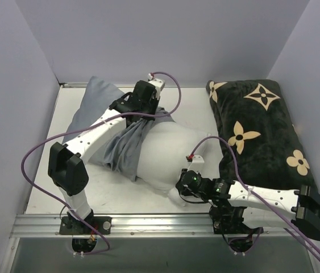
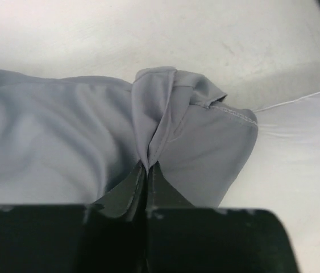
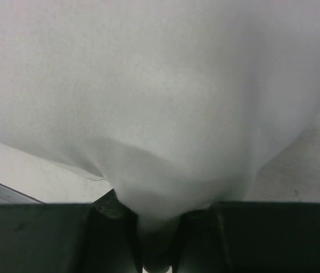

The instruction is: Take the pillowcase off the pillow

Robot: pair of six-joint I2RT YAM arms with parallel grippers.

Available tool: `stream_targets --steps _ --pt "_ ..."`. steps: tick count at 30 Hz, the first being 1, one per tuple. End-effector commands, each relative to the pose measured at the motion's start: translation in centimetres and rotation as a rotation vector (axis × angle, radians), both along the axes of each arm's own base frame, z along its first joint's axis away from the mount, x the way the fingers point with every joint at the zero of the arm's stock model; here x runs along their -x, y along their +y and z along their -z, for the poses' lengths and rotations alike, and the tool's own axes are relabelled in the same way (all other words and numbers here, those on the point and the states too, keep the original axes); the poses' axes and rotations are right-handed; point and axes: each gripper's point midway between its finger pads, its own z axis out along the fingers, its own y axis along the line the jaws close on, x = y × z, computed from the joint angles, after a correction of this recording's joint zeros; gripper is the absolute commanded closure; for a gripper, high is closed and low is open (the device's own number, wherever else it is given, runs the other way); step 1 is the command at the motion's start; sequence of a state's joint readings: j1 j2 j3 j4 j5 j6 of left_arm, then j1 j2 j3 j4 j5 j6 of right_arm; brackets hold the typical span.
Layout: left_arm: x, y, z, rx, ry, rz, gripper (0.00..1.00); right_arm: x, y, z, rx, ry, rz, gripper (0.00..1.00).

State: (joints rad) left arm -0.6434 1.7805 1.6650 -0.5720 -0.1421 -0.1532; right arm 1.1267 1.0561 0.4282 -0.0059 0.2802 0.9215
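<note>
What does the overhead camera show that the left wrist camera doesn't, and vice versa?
Only overhead: both arms, the right end effector holding a near corner of the pillow, and a black flowered cushion. Only left wrist: the left end effector with its tips closed on a fold of the pillowcase, next to its stitched hem. Both: grey-blue pillowcase bunched beside bare white pillow.

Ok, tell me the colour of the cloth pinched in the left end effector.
The pillowcase is plain grey-blue, unpatterned; the left wrist view shows it best.
</note>
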Motion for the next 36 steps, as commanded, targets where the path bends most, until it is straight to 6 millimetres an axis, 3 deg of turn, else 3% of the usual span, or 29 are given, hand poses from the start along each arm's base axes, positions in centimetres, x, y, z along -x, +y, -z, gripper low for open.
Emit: stream_targets --steps 1,5,6,8,9,12,13,16,20,23,25,27,30,33,34,36 --pt "-2.1 4.8 -2.7 -0.034 -0.041 -0.166 1.00 -0.3 -3.4 -0.1 0.142 -0.003 0.031 1.00" --pt "-4.6 13.7 -3.1 -0.042 -0.065 -0.482 1.00 -1.9 -4.4 -3.3 0.106 -0.042 0.078 1.00" --pt "-5.6 16.8 -3.2 -0.013 -0.072 -0.580 1.00 -2.2 -5.0 -4.5 0.102 -0.060 0.090 1.00" --pt "-5.9 20.7 -2.7 -0.024 -0.077 -0.693 1.00 -2.5 -5.9 -5.5 0.099 -0.080 0.117 1.00" --pt "-6.3 23.7 -2.4 -0.022 -0.084 -0.779 1.00 -2.7 -6.9 -6.4 0.091 -0.099 0.137 1.00" --pt "-5.9 28.3 -0.7 -0.030 -0.070 -0.931 1.00 -2.9 -8.9 -8.1 0.082 -0.133 0.190 1.00" --pt "-5.6 30.9 -0.3 -0.023 -0.064 -1.001 1.00 -3.2 -9.4 -9.1 0.079 -0.155 0.204 1.00" --pt "-4.6 34.0 1.4 0.007 -0.045 -1.118 1.00 -3.4 -10.8 -10.5 0.088 -0.182 0.236 1.00" --pt "-3.7 37.8 1.5 -0.029 -0.064 -1.233 1.00 -4.5 -13.2 -14.0 0.115 -0.243 0.298 1.00" --pt "-5.0 36.1 0.7 0.046 -0.043 -1.128 1.00 -5.5 -13.4 -16.8 0.052 -0.272 0.320 1.00" --pt "-6.0 33.9 -0.5 0.099 -0.043 -1.027 1.00 -6.0 -11.2 -17.4 0.012 -0.242 0.248 1.00" --pt "-6.4 30.0 -1.6 0.112 -0.042 -0.893 0.75 -7.1 -9.4 -18.6 0.001 -0.232 0.200 1.00" --pt "-5.6 26.1 -4.1 0.092 -0.092 -0.777 0.26 -8.3 -8.2 -20.0 0.003 -0.249 0.173 1.00" --pt "-4.1 23.8 -6.3 0.104 -0.133 -0.720 0.11 -9.0 -7.7 -20.4 0.023 -0.251 0.159 1.00" --pt "-3.1 23.4 -7.9 0.125 -0.164 -0.713 0.11 -9.2 -7.5 -20.9 0.016 -0.259 0.156 1.00" --pt "-1.4 22.9 -8.1 0.130 -0.174 -0.742 0.11 -9.6 -7.2 -20.9 0.028 -0.253 0.151 1.00"
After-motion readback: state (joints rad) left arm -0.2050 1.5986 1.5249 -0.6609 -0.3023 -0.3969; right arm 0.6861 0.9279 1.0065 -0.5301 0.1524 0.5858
